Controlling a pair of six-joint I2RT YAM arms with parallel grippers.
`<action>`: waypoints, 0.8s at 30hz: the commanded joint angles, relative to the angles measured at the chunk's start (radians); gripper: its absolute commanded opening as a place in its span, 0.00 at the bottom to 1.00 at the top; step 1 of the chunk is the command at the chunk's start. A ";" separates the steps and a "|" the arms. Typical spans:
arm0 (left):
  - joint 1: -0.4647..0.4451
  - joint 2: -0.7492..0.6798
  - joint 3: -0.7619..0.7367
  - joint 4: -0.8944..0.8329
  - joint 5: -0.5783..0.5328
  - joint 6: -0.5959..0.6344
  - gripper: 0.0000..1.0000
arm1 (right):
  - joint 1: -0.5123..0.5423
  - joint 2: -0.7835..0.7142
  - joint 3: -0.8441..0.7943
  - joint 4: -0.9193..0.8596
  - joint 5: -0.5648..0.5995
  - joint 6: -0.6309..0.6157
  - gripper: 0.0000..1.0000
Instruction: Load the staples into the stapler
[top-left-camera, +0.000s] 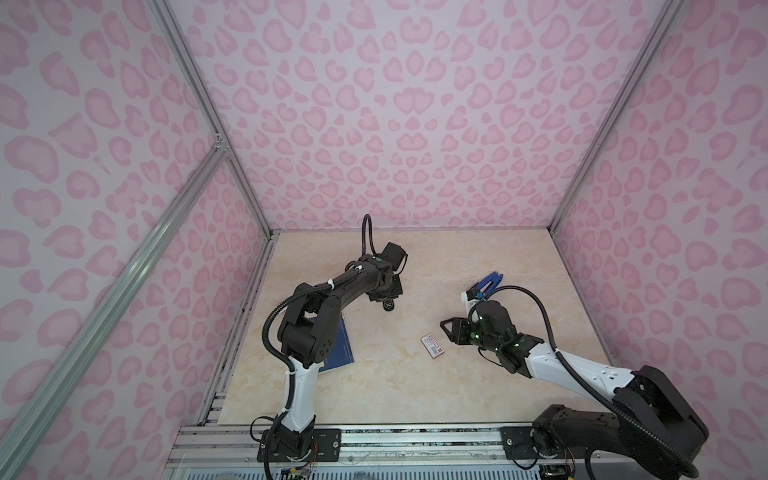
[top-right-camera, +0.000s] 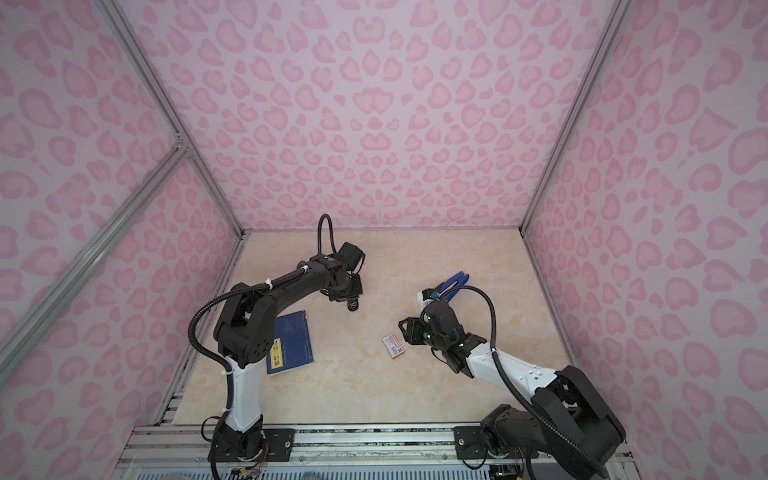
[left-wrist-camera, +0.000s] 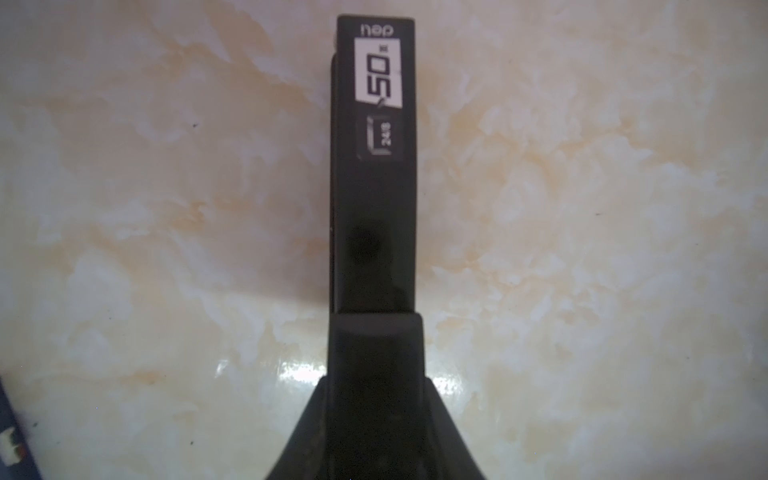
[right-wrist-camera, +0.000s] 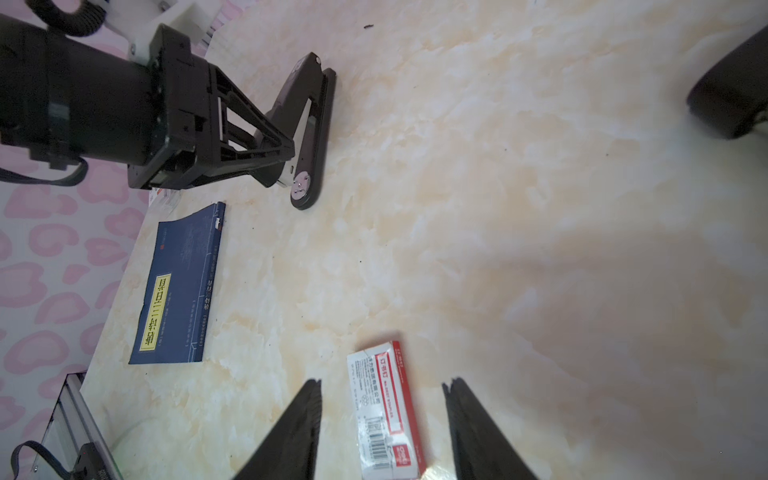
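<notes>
Left gripper (right-wrist-camera: 280, 151): is clenched on the raised upper arm of the black stapler (right-wrist-camera: 316, 137), as seen in the right wrist view.
Black stapler: is found at the far middle of the table (top-left-camera: 415, 386), with only its end shown under the gripper in both top views. Its base is laid flat and its upper arm is tilted up off the base. A white label marked "50" is seen on the arm in the left wrist view.
Right gripper (right-wrist-camera: 382, 382): the jaws are held apart and nothing is grasped.
Cardboard box (right-wrist-camera: 382, 415): white and red with a barcode, laid flat near the table's middle. It is seen between the right fingertips and touched by neither.
Blue stapler (top-left-camera: 490, 281): is laid at the far right, partly hidden by the right arm, well apart from the black stapler.
Blue book (top-right-camera: 291, 345): is laid flat on the left, beside the left arm.
Staples: cannot be made out in any view.
</notes>
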 joint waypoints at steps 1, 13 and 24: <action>-0.006 -0.035 0.000 -0.007 0.040 0.002 0.04 | 0.002 0.045 0.019 0.077 -0.038 0.028 0.48; -0.021 -0.099 0.015 0.020 0.202 -0.049 0.03 | -0.034 0.289 0.127 0.305 -0.189 0.108 0.41; -0.041 -0.124 0.014 0.038 0.241 -0.082 0.03 | -0.066 0.451 0.182 0.535 -0.318 0.229 0.44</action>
